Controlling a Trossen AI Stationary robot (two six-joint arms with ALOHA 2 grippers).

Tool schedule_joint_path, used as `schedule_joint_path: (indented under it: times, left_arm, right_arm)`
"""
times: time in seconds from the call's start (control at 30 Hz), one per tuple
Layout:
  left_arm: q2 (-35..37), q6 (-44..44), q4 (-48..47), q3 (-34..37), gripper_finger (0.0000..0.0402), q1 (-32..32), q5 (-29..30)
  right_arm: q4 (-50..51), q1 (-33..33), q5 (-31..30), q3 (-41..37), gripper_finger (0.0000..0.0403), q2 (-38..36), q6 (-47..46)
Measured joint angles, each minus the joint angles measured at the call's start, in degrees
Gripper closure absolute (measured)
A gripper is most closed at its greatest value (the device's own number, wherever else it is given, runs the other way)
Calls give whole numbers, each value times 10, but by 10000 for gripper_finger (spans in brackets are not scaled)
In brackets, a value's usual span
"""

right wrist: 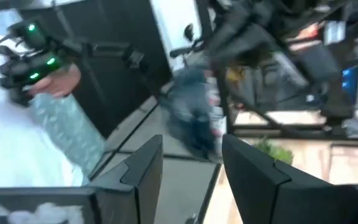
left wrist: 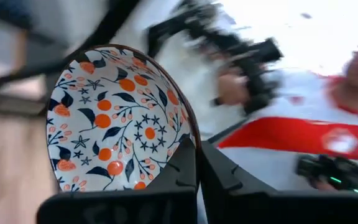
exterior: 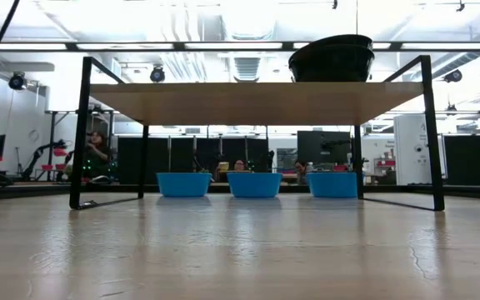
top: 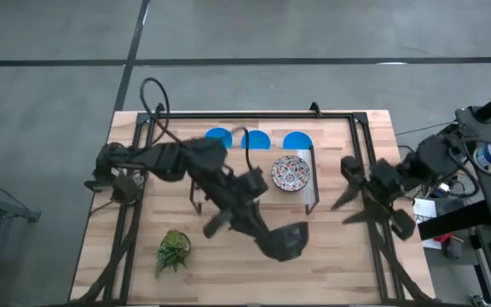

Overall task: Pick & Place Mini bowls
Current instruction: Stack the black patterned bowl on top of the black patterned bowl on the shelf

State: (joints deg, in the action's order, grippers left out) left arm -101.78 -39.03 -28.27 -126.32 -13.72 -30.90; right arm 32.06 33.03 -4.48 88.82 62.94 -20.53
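Observation:
Three blue mini bowls (top: pixel 256 139) stand in a row at the far side of the table, under a black-framed wooden shelf (exterior: pixel 257 102); the low view shows them on the table (exterior: pixel 254 184). A patterned bowl (top: pixel 291 172) rests on its base on the shelf top, dark from the side (exterior: pixel 332 58). My left gripper (top: pixel 284 243) reaches over the table's near middle, shut on a second patterned bowl (left wrist: pixel 114 121). My right gripper (top: pixel 348 203) hangs open at the table's right side, holding nothing (right wrist: pixel 191 155). A third bowl is stacked with the one on the shelf. My left gripper pinches the patterned bowl's wall at its rim (left wrist: pixel 188 134), one finger (left wrist: pixel 179 171) inside the bowl and one outside. The bowl is tipped on its side, with its dark outer side up in the high view (top: pixel 286 241). It is absent from the low view's tabletop.
A small green plant (top: pixel 173 250) stands near the table's near left corner. The shelf's black legs (exterior: pixel 80 133) stand on the table's left and right. Beyond the table a person in a white and red shirt (left wrist: pixel 303 137) holds hand controllers.

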Motion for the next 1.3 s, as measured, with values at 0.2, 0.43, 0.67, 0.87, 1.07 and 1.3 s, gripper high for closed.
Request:
schedule_joint_path:
  times: [0.2,0.43,0.67,0.87,1.07,1.3]
  left_arm:
    - [0,-5,148,-2,401,36,-120]
    - [-3,16,247,-1,401,82,-151]
    - [-6,17,310,0,401,114,-174]
    - [-7,22,314,0,402,126,-184]
    - [-7,21,335,0,401,129,-194]
    - [-7,19,336,0,402,132,-198]
  right_arm:
    - [-29,-53,28,11,238,-7,15]
    - [-131,-117,134,11,239,13,35]
    - [-178,-163,175,11,239,35,45]
    - [-255,-176,231,12,239,53,42]
    - [-273,-179,249,12,266,68,43]
    - [-301,-179,282,23,345,90,54]
